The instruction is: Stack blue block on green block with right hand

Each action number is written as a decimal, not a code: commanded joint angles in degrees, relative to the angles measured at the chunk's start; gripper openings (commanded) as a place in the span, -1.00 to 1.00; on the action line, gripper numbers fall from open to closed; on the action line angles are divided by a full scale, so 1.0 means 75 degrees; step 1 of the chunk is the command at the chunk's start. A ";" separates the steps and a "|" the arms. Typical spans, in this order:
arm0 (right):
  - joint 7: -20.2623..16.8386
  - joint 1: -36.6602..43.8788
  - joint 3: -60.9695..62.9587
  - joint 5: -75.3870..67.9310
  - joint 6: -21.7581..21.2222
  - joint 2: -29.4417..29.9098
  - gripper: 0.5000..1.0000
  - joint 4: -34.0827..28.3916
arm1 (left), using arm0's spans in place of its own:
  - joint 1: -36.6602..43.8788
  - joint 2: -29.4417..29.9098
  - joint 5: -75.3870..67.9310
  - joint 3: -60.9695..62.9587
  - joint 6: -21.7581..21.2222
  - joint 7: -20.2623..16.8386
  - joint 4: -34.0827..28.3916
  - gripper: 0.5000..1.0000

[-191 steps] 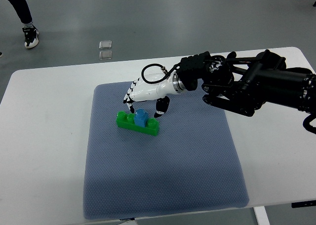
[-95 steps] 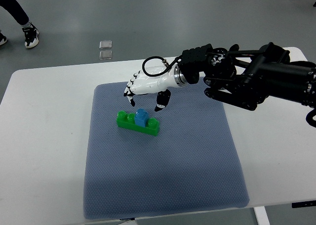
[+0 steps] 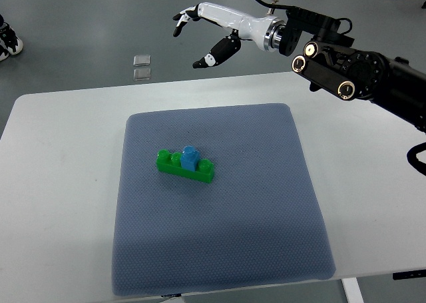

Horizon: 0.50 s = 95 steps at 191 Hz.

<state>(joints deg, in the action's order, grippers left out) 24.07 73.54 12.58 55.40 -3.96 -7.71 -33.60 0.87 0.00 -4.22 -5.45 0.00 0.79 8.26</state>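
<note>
The small blue plastic block [image 3: 190, 159] sits on top of the long green studded plastic block [image 3: 185, 166], near the middle of its row of studs, and the pair lies on the grey-blue textured mat [image 3: 266, 203] covering the white tabletop [image 3: 60, 183]. From the fingers [image 3: 181, 22] of the white right hand [image 3: 206, 33], the stack lies well below and a little toward the robot, with the green block's long axis running roughly along the fingers' pointing direction. The fingers are spread apart and hold nothing. This is the only hand in view. A second ago the hand hovered just beside the stack, fingers curved down over it; it has since lifted and drawn back, while the blocks have not shifted. Whether the blue block is fully pressed home is hard to judge from above, but it looks seated.
</note>
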 commanded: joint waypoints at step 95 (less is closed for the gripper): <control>-0.0280 -0.1685 0.0386 -0.8077 0.0446 0.0079 0.64 0.1316 | 0.0001 0.0000 0.0000 0.0000 0.0000 0.0000 0.0000 1.00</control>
<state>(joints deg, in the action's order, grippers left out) 22.32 63.18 13.81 1.87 -1.18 -7.58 -23.81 0.89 0.00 -4.22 -5.45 0.00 0.79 8.27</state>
